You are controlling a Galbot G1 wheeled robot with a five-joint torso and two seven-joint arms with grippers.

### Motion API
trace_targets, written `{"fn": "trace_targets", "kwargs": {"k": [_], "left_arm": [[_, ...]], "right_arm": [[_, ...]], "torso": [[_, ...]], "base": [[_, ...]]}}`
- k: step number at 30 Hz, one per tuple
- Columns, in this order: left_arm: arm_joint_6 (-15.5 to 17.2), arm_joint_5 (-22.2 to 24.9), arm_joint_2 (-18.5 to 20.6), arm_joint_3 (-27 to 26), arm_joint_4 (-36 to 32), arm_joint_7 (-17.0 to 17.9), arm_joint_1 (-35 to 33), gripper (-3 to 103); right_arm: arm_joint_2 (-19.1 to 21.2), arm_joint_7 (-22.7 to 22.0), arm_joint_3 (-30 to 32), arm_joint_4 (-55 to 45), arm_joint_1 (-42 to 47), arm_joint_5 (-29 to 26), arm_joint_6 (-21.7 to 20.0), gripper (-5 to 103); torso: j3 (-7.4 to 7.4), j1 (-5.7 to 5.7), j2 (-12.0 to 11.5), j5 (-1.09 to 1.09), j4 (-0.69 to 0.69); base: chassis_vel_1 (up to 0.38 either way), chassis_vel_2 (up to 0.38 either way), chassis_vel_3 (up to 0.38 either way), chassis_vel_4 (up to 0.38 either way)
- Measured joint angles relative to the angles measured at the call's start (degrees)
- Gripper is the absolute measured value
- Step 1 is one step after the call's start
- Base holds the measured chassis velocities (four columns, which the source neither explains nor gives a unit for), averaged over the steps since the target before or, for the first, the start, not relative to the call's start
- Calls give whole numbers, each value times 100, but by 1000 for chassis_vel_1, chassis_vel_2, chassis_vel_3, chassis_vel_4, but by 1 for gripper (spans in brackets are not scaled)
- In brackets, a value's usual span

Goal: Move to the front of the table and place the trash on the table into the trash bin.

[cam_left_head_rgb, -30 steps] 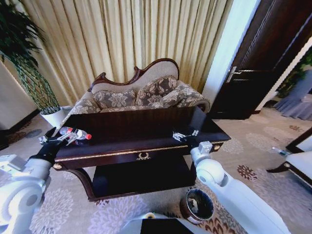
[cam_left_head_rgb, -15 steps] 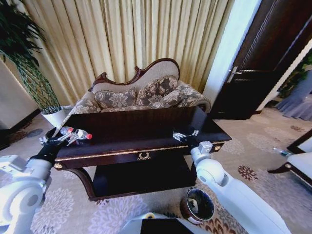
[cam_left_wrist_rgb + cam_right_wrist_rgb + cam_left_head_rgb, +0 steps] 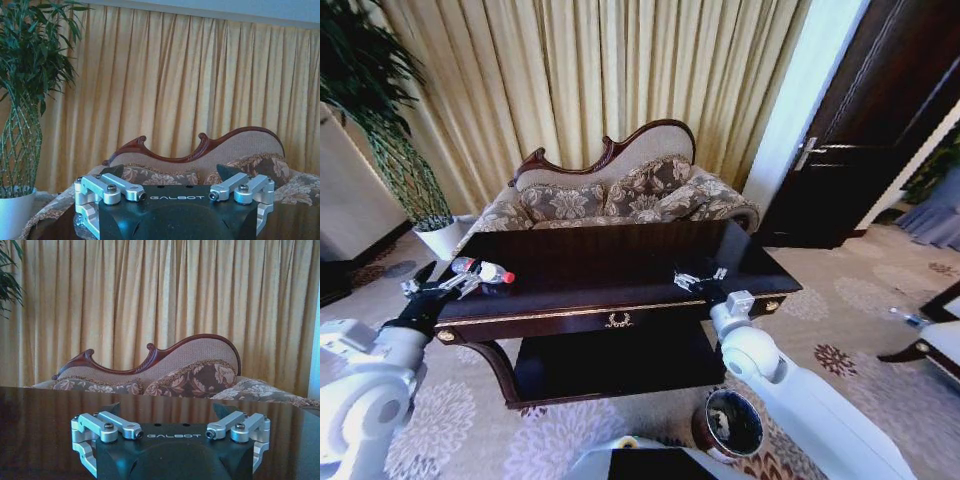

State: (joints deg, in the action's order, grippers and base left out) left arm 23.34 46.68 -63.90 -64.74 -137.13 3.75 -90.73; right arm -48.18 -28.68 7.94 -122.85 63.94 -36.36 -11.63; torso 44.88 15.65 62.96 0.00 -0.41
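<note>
- The left gripper (image 3: 438, 289) is open in the head view; in the left wrist view its fingers stand apart
- The right gripper (image 3: 700, 279) is open too
- The bottle (image 3: 481, 270) is partly covered at its middle by the left gripper
- The trash bin (image 3: 729, 425) has its right side in plain view; its contents are too small to tell
- The table (image 3: 620, 262) has part of its front edge hidden by the right arm
</note>
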Motion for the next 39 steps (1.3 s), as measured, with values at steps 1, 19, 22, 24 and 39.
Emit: {"fn": "trace_targets", "kwargs": {"k": [1, 19, 22, 24, 39], "left_arm": [[-62, -21, 4, 0, 2, 2, -3, 100], [1257, 1293, 1178, -166, 497, 1710, 797, 100], [1559, 2548, 1602, 79, 730, 2809, 1399, 100], [1673, 3189, 1779, 254, 876, 3190, 1712, 100], [1406, 5443, 2597, 1612, 1941, 5250, 2832, 100]], "right_arm": [[-3, 0, -14, 2, -15, -3, 0, 100], [17, -23, -12, 99, -26, -10, -2, 100], [21, -35, -15, 136, -41, -27, -4, 100], [21, -45, -15, 161, -45, -35, -5, 100], [-114, -79, -128, 373, -102, -15, -12, 100]], "torso": [[0, 0, 0, 0, 1], [0, 0, 0, -1, -1], [0, 1, -1, 0, -1], [1, 1, -1, -2, -1], [0, 0, -1, -2, 2]], "base": [[0, 0, 0, 0], [0, 0, 0, 0], [0, 0, 0, 0], [0, 0, 0, 0], [0, 0, 0, 0]]}}
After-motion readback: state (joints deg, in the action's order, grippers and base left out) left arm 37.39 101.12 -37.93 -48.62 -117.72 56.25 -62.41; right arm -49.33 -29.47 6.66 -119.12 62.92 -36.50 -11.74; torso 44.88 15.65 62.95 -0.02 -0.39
